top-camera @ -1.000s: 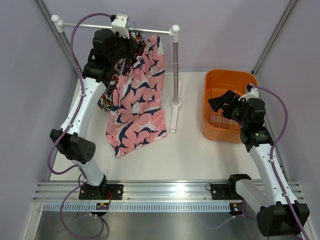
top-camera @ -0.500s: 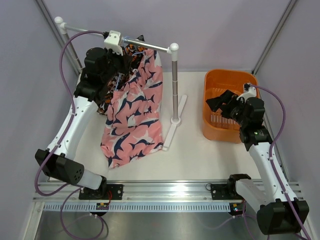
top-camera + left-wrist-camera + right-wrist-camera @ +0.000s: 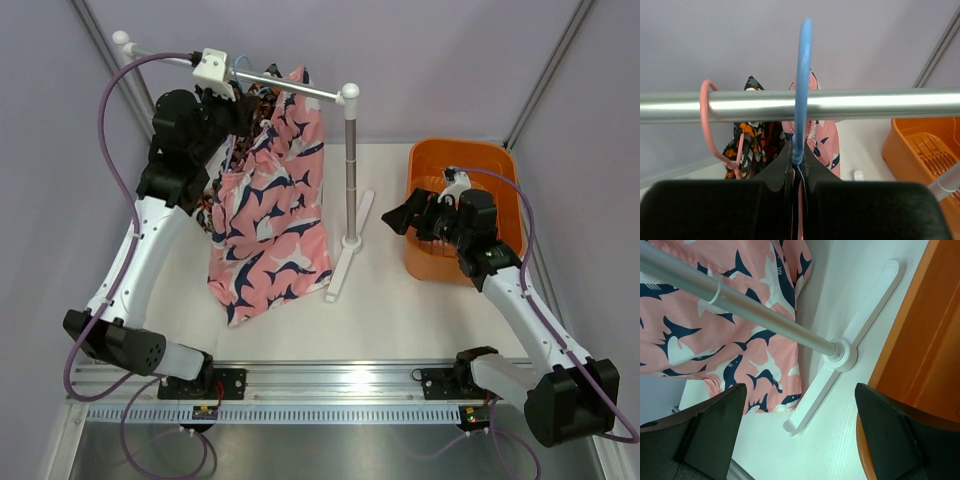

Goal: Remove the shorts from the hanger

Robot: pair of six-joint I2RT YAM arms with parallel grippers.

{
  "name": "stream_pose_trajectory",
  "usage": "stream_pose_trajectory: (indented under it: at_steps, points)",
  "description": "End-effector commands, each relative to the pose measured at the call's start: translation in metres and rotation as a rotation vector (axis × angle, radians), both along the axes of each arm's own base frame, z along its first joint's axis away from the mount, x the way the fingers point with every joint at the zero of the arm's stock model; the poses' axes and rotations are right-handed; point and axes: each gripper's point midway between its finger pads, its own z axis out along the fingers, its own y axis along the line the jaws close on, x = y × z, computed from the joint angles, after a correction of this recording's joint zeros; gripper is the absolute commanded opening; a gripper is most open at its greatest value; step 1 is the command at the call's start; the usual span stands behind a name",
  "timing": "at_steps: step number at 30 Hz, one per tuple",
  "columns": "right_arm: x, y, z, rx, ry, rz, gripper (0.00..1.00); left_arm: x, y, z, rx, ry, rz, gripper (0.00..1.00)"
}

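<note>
Nearest the bases, the right gripper point(image 3: 403, 215) hangs over the table point(image 3: 400, 310) between the rack foot point(image 3: 345, 262) and the orange basket point(image 3: 455, 144). Its fingers are spread wide and carry nothing.

Next, the pink shorts point(image 3: 270, 220) hang full length from the rail point(image 3: 290, 88), on the near side of the post point(image 3: 350, 160).

At the rail, the left gripper point(image 3: 797, 160) is clenched on the neck of the blue hanger hook point(image 3: 802, 75), just under the bar. The hook loops over the rail.

Furthest back, the black-and-orange shorts point(image 3: 752, 142) hang from a pink hook point(image 3: 706, 125) close beside the blue one.

Risks, as I judge them:
- The rack looks light and nothing braces it. A sideways pull on the hook could drag or tip it.
- A lift that fails to clear the bar would catch the hook.
- The neighbouring pink hook could snag and come along.
</note>
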Motion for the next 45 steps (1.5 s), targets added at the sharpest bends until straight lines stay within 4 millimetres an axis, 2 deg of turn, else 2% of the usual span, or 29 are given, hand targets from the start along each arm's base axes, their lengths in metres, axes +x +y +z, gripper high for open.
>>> stream_pose_trajectory:
  at_steps: [1,5,7,9,10,12,14,16,18,23,26,31,35,36,38,39,40,41,42,45]
  points:
    - [0.009,0.001,0.03,-0.014,-0.101,0.003,0.99,-0.029,0.013,0.054,-0.037,-0.134,0.02,0.0]
    - [0.006,0.015,0.03,-0.015,-0.102,0.059,1.0,-0.032,0.017,0.032,-0.023,-0.06,0.037,0.0]
    - [0.005,0.024,0.026,-0.026,-0.093,0.09,0.99,-0.039,0.02,0.03,-0.024,-0.047,0.042,0.0]
    - [0.004,0.033,0.02,-0.031,-0.078,0.125,0.99,-0.044,0.021,0.016,-0.013,-0.01,0.042,0.0]
    - [0.002,0.039,0.022,-0.029,-0.079,0.156,0.99,-0.052,0.024,0.019,-0.015,-0.017,0.04,0.0]
    - [0.0,0.052,0.015,-0.042,-0.062,0.195,0.99,-0.058,0.027,0.007,-0.006,0.015,0.045,0.0]
    - [0.0,0.061,0.012,-0.052,-0.057,0.205,0.99,-0.07,0.031,0.003,0.001,0.032,0.051,0.0]
    - [0.004,0.064,0.007,-0.052,-0.045,0.19,0.99,-0.077,0.032,-0.007,0.009,0.06,0.045,0.0]
    - [0.008,0.069,-0.001,-0.054,-0.02,0.186,0.99,-0.09,0.034,-0.004,-0.005,0.057,0.034,0.0]
    - [0.029,0.08,-0.009,-0.067,0.025,0.136,0.98,-0.118,0.026,-0.011,-0.023,0.105,-0.036,0.0]
    - [0.043,0.096,-0.008,-0.081,0.033,0.136,0.97,-0.129,0.022,-0.021,-0.031,0.13,-0.063,0.0]
    - [0.076,0.109,-0.006,-0.113,0.059,0.071,0.97,-0.151,0.017,-0.028,-0.038,0.148,-0.116,0.0]
    - [0.099,0.116,-0.008,-0.131,0.072,0.044,0.97,-0.162,0.015,-0.031,-0.037,0.156,-0.145,0.0]
    - [0.11,0.119,-0.009,-0.141,0.07,0.032,0.97,-0.164,0.015,-0.031,-0.035,0.155,-0.15,0.0]
    - [0.12,0.121,-0.021,-0.169,0.093,0.023,0.96,-0.169,0.014,-0.032,-0.036,0.157,-0.165,0.0]
    - [0.128,0.122,-0.014,-0.174,0.081,0.008,0.96,-0.17,0.013,-0.033,-0.035,0.158,-0.171,0.0]
    - [0.134,0.122,-0.014,-0.184,0.082,-0.001,0.96,-0.171,0.011,-0.036,-0.036,0.165,-0.183,0.0]
    - [0.14,0.124,-0.023,-0.202,0.095,-0.007,0.96,-0.172,0.01,-0.037,-0.036,0.168,-0.186,0.0]
    - [0.148,0.123,-0.015,-0.21,0.079,-0.023,0.96,-0.172,0.009,-0.038,-0.037,0.17,-0.192,0.0]
    - [0.153,0.124,-0.009,-0.214,0.069,-0.03,0.95,-0.174,0.007,-0.04,-0.038,0.172,-0.205,0.0]
